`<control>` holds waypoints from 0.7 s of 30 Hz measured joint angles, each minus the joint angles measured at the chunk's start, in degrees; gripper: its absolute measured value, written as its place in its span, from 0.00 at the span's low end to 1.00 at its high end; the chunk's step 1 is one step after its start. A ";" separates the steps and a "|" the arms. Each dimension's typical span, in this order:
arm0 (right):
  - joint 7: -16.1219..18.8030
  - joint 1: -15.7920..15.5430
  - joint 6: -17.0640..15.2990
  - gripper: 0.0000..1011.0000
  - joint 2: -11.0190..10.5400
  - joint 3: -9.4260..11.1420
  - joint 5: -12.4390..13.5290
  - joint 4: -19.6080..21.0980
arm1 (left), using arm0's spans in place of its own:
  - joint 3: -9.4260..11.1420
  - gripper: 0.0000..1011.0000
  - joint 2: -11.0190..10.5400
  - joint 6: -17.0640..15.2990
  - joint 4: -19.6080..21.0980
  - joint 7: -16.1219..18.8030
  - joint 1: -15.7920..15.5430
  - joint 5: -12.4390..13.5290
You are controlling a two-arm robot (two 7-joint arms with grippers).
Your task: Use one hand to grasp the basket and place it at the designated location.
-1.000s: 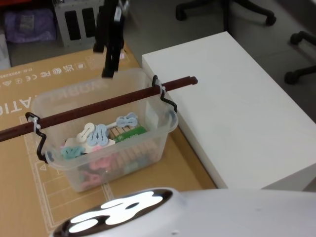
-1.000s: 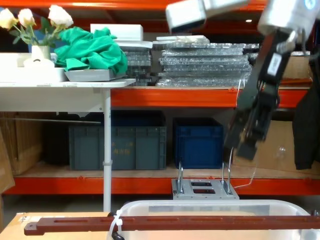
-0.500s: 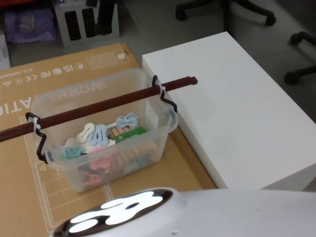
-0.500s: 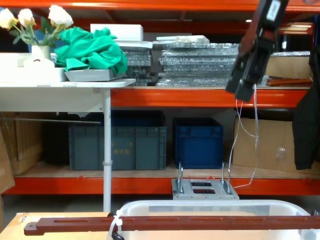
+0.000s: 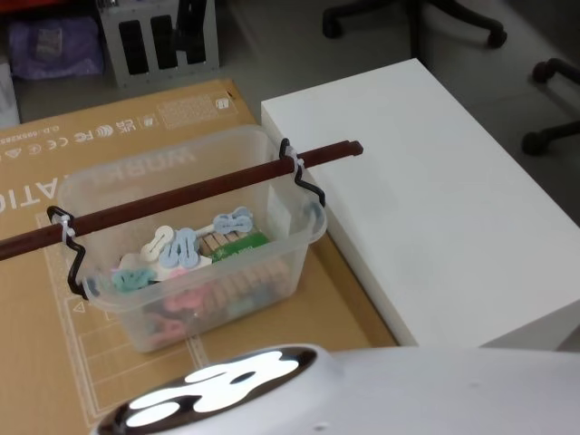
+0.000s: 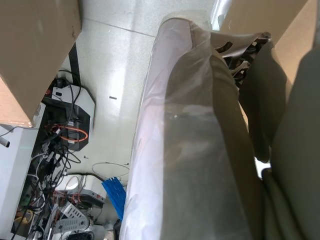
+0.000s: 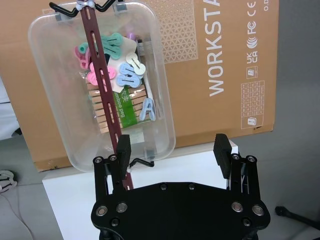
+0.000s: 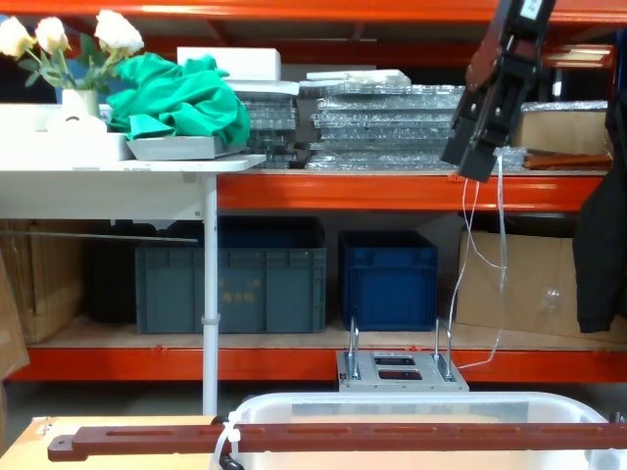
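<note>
The basket (image 5: 136,181) is a translucent tub holding pastel clips and wooden pegs. It stands on a brown cardboard sheet (image 5: 54,145), hard against a white block. Its long red-brown handle bar (image 5: 199,192) lies across the rim on black wire hooks. The chest view has the rim (image 8: 411,399) and the bar (image 8: 333,438) at the bottom edge. My right gripper (image 7: 172,150), the hand, hangs open high above the basket (image 7: 65,110), with the bar (image 7: 102,75) far beneath it. From the chest it appears up by the shelves (image 8: 475,147), holding nothing.
A white block (image 5: 435,199) fills the right side beside the basket. A grey rack (image 5: 154,41) stands behind the cardboard, with chair bases (image 5: 453,23) on the floor. Blue (image 8: 387,274) and grey (image 8: 230,289) crates sit under orange shelving.
My right gripper rose from just above the basket's far rim, up out of the head view, to shelf height. The basket has not moved.
</note>
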State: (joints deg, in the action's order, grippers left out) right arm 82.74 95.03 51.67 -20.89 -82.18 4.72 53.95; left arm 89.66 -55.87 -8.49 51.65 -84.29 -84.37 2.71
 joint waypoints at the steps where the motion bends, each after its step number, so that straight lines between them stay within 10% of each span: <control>1: -0.01 -0.01 0.00 0.99 -0.01 0.00 0.00 0.01 | 0.00 0.00 0.00 0.00 0.00 0.00 0.00 0.00; 21: 0.54 -2.13 -0.25 0.99 0.07 -1.83 1.77 0.71 | 0.00 0.00 0.00 0.00 0.00 0.00 0.00 0.00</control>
State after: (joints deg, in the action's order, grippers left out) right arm 83.29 92.90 51.42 -20.81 -84.01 6.49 54.66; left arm 89.66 -55.87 -8.50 51.65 -84.29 -84.37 2.71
